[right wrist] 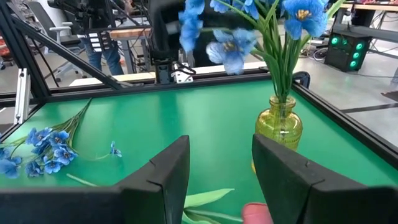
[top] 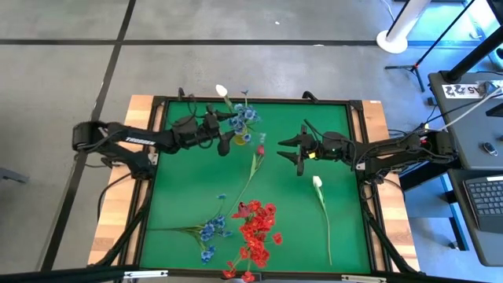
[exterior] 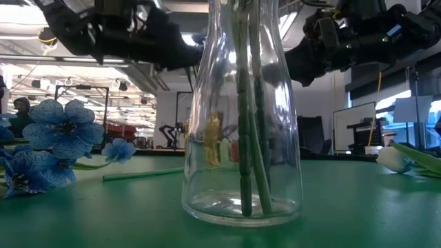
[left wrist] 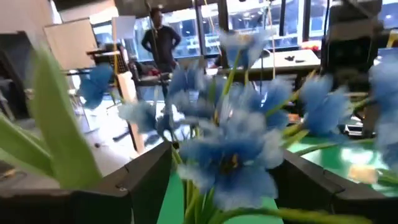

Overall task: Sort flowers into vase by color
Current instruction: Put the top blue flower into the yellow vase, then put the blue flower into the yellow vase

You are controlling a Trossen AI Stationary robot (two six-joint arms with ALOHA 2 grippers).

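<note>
A small yellow vase (top: 239,141) (right wrist: 279,123) stands on the green mat toward the far edge, with a blue flower cluster (top: 244,118) (right wrist: 249,25) standing in it. My left gripper (top: 222,130) (left wrist: 224,168) is open at that cluster from the table's left; its fingers stand on either side of the blooms (left wrist: 230,143). My right gripper (top: 292,149) (right wrist: 221,162) hovers open to the right of the vase and of a red bud (right wrist: 255,214). A clear glass vase (exterior: 241,138) holds green stems. On the mat lie a red-bud stem (top: 255,161), a white flower (top: 318,185) and another blue cluster (top: 208,230); a red cluster (top: 255,232) stands in the clear vase.
A white bud (top: 222,90) shows near the far edge beside the blue cluster; where its stem ends is hidden. A black frame (top: 357,141) rims the mat. People and equipment stand in the room beyond the far edge. Bare mat lies between the two grippers and the near flowers.
</note>
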